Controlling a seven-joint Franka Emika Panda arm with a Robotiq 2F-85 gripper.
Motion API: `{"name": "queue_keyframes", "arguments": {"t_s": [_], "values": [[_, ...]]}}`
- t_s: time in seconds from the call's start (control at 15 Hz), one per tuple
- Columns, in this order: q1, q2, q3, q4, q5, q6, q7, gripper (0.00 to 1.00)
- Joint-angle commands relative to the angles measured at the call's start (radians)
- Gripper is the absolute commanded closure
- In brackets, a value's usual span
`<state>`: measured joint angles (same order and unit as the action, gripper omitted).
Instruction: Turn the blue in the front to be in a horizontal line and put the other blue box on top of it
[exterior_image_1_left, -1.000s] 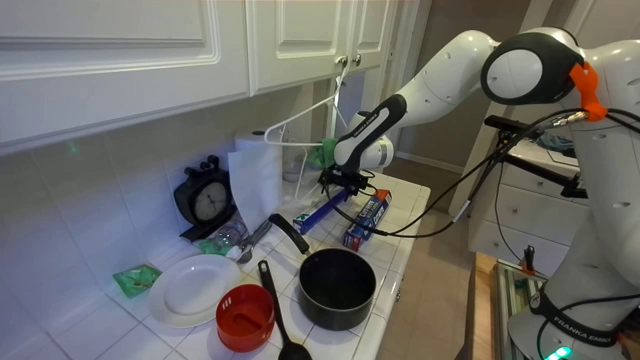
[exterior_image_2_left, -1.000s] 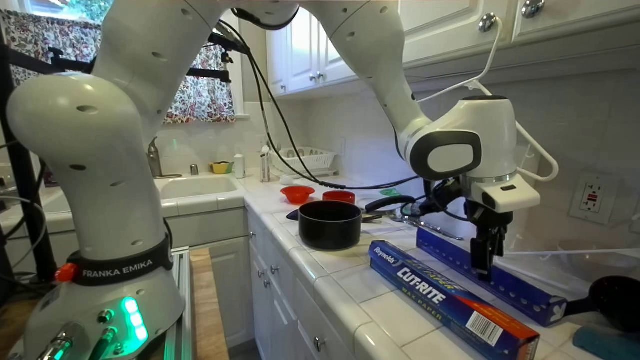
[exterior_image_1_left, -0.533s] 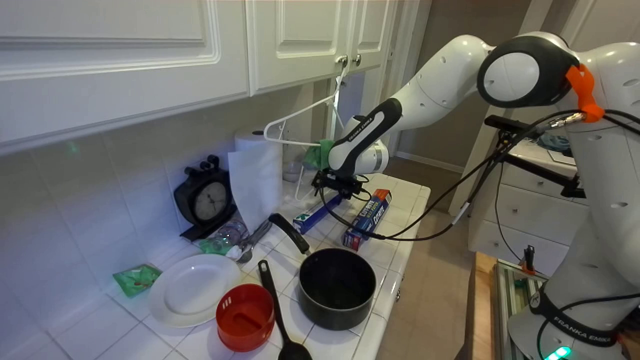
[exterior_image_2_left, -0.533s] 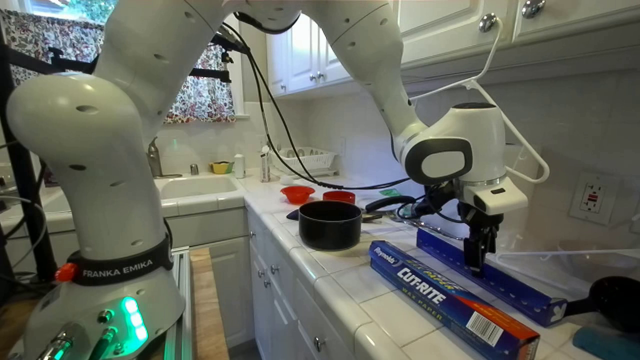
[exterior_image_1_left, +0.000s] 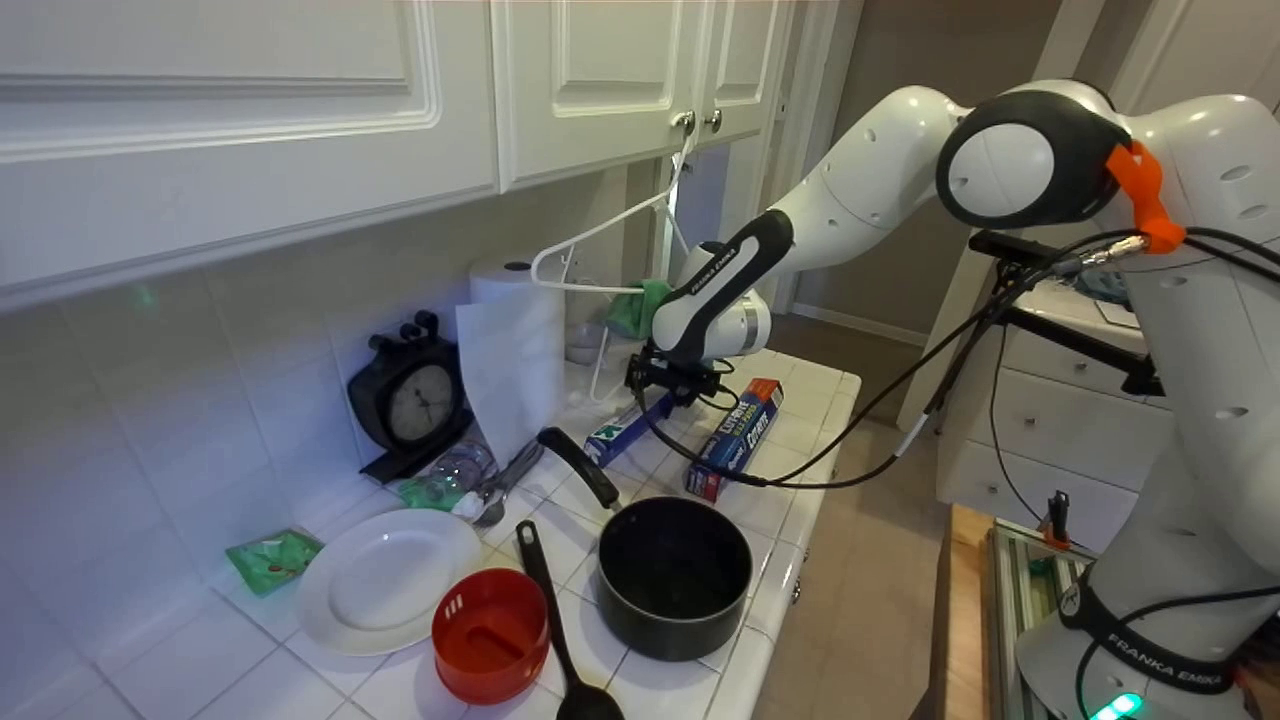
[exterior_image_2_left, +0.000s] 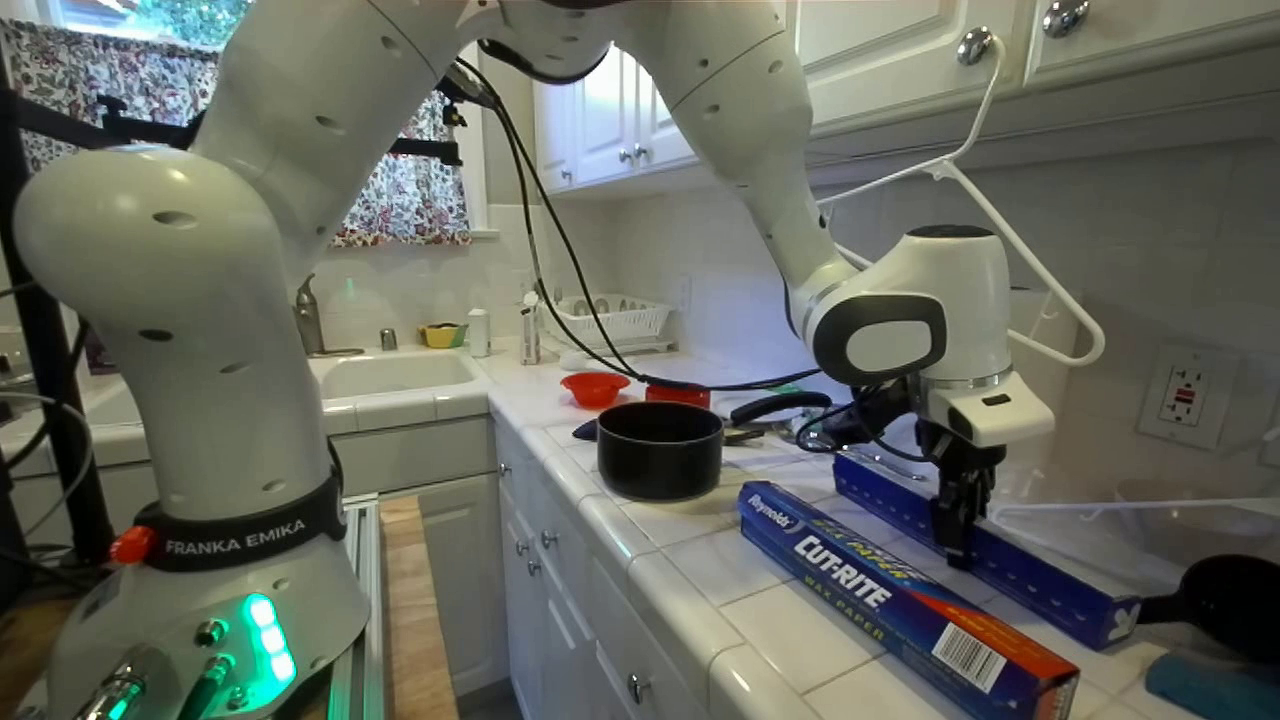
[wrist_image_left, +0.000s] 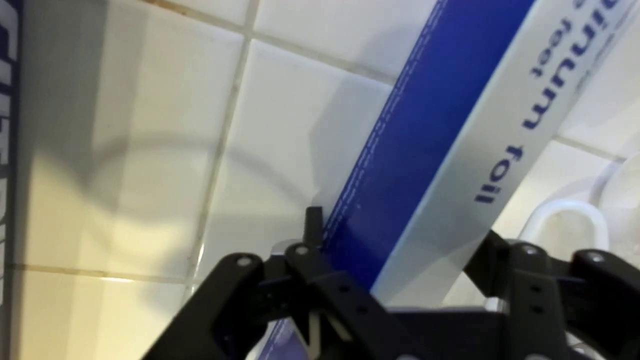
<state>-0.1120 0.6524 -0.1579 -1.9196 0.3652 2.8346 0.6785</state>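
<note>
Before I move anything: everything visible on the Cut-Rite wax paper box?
The wax paper box is a long, closed-looking carton, apparently cardboard: blue with an orange-red end, white and yellow lettering, and a barcode. It lies flat on the tiled counter, apart from the foil box; only the counter visibly touches it.

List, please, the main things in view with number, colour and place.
Wax paper box: 1, blue and orange, near counter edge.
Foil box: 1, blue and white, on counter.
Pot: 1, black, on counter.
Bowls: 2, red, on counter.
Plate: 1, white, on counter.
Packet: 1, green, beside plate.
Cooking utensil: 1, black, beside pot.
Paper roll: 1, white, by wall.
Dial device: 1, black, by wall.
Scoop: 1, black, at foil box's end.
Hung hanger: 1, white, on cabinet knob.
Robot arm: 1, white and black, above counter.
Gripper: 1, black, around foil box; grip unclear.
</note>
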Motion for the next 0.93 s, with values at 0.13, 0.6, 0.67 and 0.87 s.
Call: {"name": "queue_keyframes", "arguments": {"t_s": [0.13, 0.6, 0.67, 0.87], "values": [[0.011, 0.009, -0.015, 0.026, 0.001, -0.017, 0.008, 0.6], [0.018, -0.035, -0.034, -0.005, -0.005, -0.064, 0.02, 0.63], [0.018, -0.04, -0.036, -0.008, -0.006, -0.072, 0.019, 0.63], [0.015, -0.058, -0.04, -0.021, -0.005, -0.101, 0.02, 0.62]]}}
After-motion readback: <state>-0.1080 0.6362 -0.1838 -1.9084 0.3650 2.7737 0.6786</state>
